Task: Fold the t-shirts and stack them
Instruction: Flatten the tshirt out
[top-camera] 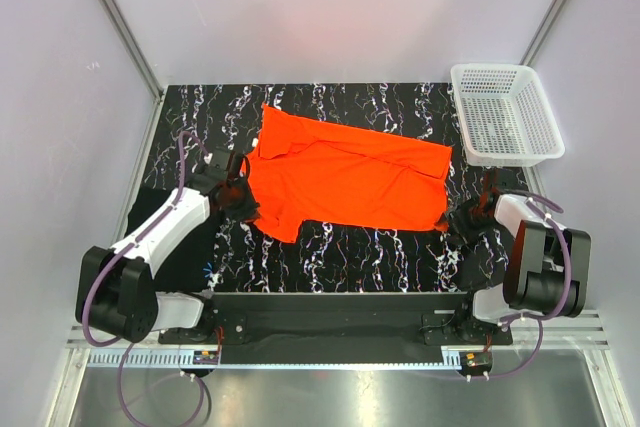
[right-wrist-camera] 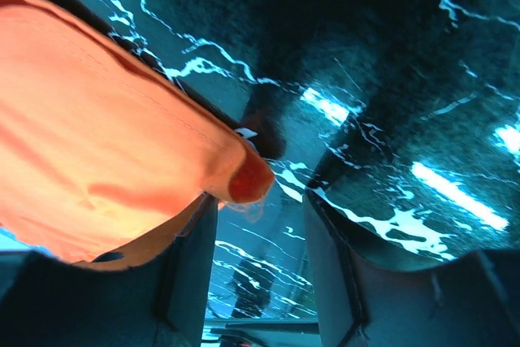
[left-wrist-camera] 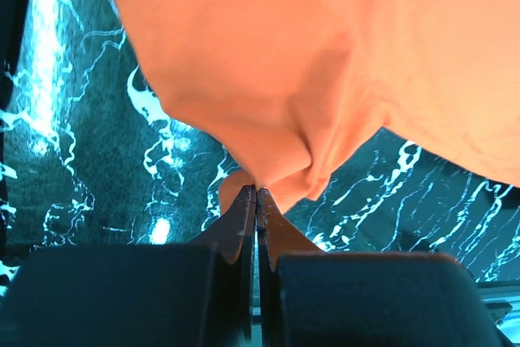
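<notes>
The orange-red t-shirt [top-camera: 345,177] lies spread across the black marbled mat [top-camera: 340,252], partly folded. My left gripper [top-camera: 238,197] is at its left end, shut on a bunched fold of the orange cloth [left-wrist-camera: 325,62], with the tips [left-wrist-camera: 256,194] pressed together. My right gripper [top-camera: 462,219] sits at the shirt's near right corner. In the right wrist view its jaws [right-wrist-camera: 260,210] stand apart, and the shirt's corner [right-wrist-camera: 244,178] rests over the left finger, not pinched. A plain black folded t-shirt [top-camera: 185,257] lies at the mat's left edge, partly under my left arm.
A white mesh basket [top-camera: 505,112] stands at the back right, on the mat's corner, jutting over its edge. White walls close in the left, right and far sides. The arms' base rail [top-camera: 330,312] runs along the near edge.
</notes>
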Controlling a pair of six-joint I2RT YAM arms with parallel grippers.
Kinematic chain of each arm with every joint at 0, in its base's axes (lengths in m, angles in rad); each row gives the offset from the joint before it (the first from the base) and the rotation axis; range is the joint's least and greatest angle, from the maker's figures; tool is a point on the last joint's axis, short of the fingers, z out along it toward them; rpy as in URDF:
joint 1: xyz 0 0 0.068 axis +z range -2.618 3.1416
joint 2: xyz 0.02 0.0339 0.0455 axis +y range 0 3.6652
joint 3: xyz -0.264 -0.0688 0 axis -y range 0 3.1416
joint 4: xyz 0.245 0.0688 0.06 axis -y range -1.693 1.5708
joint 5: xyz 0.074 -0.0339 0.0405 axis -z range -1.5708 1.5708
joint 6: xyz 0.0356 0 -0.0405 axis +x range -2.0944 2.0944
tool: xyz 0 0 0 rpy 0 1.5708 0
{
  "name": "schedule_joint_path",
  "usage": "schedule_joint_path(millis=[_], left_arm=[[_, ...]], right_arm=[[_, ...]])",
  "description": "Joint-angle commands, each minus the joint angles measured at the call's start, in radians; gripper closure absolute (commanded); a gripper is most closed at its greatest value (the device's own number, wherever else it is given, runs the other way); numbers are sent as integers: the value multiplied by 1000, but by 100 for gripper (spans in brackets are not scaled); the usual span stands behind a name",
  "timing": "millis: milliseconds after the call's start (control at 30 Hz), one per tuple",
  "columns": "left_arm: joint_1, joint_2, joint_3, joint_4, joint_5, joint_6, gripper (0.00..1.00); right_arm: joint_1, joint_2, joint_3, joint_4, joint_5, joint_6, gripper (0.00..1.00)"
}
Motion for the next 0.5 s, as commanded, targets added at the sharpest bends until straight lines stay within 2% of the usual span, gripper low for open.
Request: schedule_joint_path(millis=[0, 100, 267, 367, 400, 467], left_arm=[[0, -9, 53, 5, -20, 33, 100], [0, -9, 60, 2, -22, 41, 100], [0, -19, 63, -9, -34, 50, 100], [0, -24, 62, -12, -39, 55, 100], [0, -25, 67, -12, -43, 58, 100], [1, -38, 79, -20, -52, 78, 100]], right_arm=[[-4, 38, 15, 51, 41, 1, 48], [-4, 63, 18, 66, 57, -11, 56], [-4, 62, 37, 69, 93, -45, 60], [-4, 78, 35, 79, 104, -59, 83], [-4, 87, 34, 83, 99, -63, 97], [-4, 88, 43, 80, 75, -76, 100]])
